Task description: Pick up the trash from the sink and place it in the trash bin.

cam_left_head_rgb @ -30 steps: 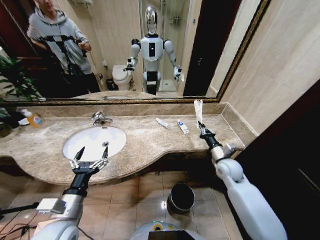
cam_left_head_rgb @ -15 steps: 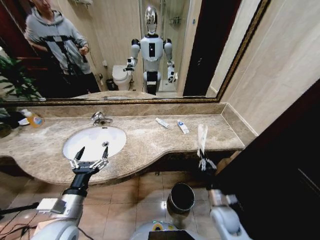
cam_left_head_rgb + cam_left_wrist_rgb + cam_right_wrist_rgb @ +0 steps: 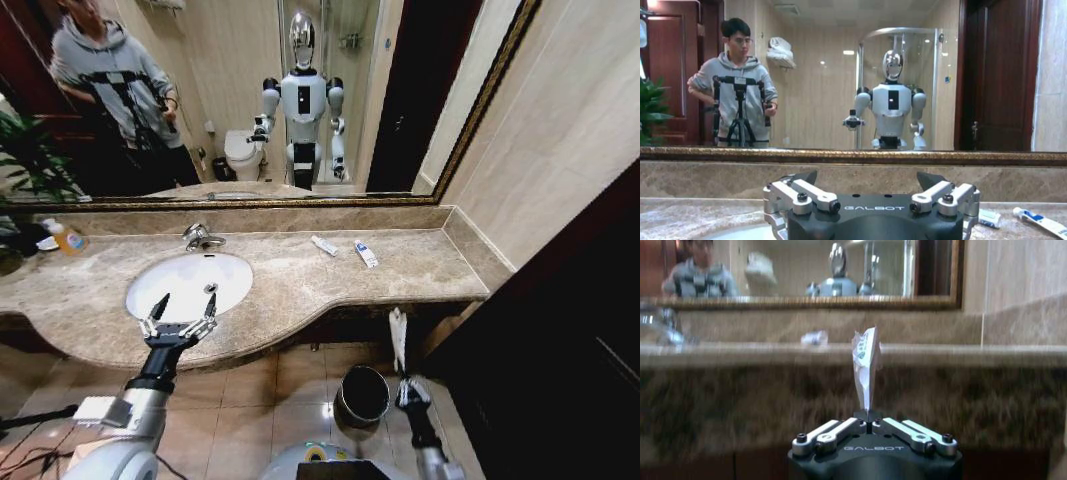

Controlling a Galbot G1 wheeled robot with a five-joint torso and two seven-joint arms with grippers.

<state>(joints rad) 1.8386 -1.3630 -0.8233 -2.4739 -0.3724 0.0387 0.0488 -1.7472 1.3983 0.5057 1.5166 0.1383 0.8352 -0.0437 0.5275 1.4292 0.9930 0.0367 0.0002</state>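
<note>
Right gripper [image 3: 404,384] sits low in the lower right of the head frame, below the countertop [image 3: 300,275] edge and just right of the trash bin [image 3: 362,395], which stands on the floor tiles. Its jaws are clenched on the bottom end of a flat white wrapper [image 3: 397,338], which stands upright above them; the right wrist view shows the same grip [image 3: 868,427], wrapper [image 3: 867,365] vertical in front of the counter face. Left gripper [image 3: 183,308] hovers at the near rim of the sink [image 3: 190,283], centre left of the frame, jaws spread wide and holding nothing. Two small white tubes [image 3: 366,253] with blue print lie on the countertop right of the basin, near the mirror [image 3: 250,100].
</note>
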